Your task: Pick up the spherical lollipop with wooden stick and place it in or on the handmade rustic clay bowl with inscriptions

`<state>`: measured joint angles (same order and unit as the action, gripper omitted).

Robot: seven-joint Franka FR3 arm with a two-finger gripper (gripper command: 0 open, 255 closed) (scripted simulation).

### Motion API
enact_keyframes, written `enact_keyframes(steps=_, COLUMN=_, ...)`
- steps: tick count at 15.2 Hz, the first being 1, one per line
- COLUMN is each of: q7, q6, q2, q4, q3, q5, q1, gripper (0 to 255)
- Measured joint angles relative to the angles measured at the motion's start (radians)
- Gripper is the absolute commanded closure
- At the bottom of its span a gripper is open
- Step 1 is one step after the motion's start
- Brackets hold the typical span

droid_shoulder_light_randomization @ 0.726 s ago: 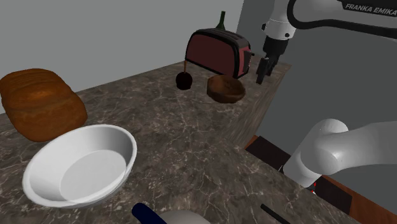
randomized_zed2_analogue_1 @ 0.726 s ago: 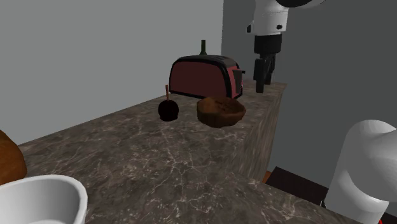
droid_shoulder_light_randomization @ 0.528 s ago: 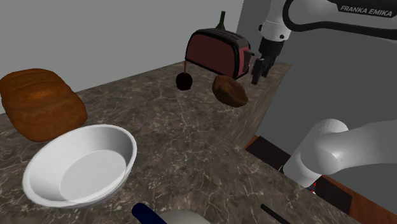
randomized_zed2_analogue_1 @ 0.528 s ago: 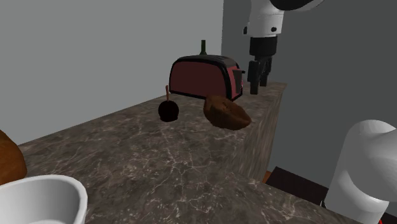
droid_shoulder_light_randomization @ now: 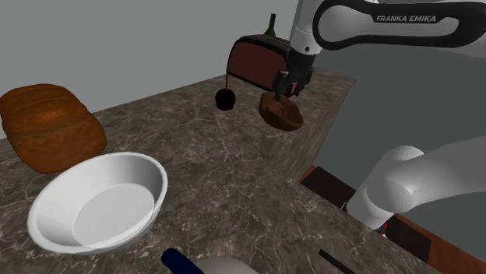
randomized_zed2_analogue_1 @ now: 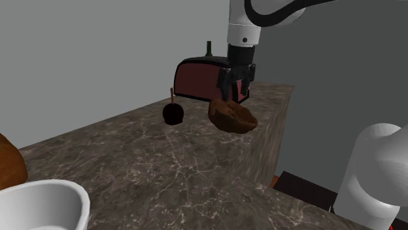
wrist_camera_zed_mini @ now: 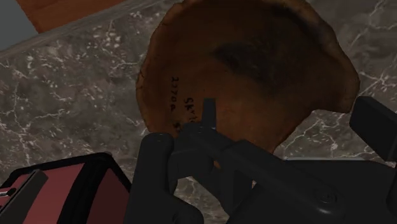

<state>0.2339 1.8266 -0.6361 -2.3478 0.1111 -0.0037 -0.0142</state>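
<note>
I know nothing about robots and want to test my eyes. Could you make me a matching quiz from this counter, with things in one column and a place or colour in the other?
Things:
1 lollipop
2 brown bowl
3 toaster
4 white bowl

Descriptions:
A dark red, green bottle behind it
B directly under the open jaws
C beside the bread loaf
D dark ball with its stick pointing up

Pairs: 1-D, 2-B, 3-A, 4-C
</note>
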Motion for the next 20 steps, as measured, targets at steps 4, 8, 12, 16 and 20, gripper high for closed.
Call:
enact_keyframes(steps=4, q7=0.158, q6=0.127, q2=0.098, q4=0.037, q3=0.062, q5=0.011, q1=-0.029, gripper=0)
enact_keyframes(steps=8, q7=0.322, q6=0.227, q2=0.215, q4=0.117, q3=0.123, q5=-0.008, q1=-0.065, gripper=0)
enact_keyframes(steps=12, q7=0.491, q6=0.313, q2=0.336, q4=0.209, q3=0.177, q5=-0.059, q1=-0.107, gripper=0)
enact_keyframes(steps=16, q7=0.68, q6=0.364, q2=0.481, q4=0.348, q3=0.228, q5=-0.148, q1=-0.143, gripper=0)
enact_keyframes(steps=20, q7=0.807, q6=0.391, q2=0.565, q4=0.432, q3=0.245, q5=-0.22, q1=-0.16, gripper=0)
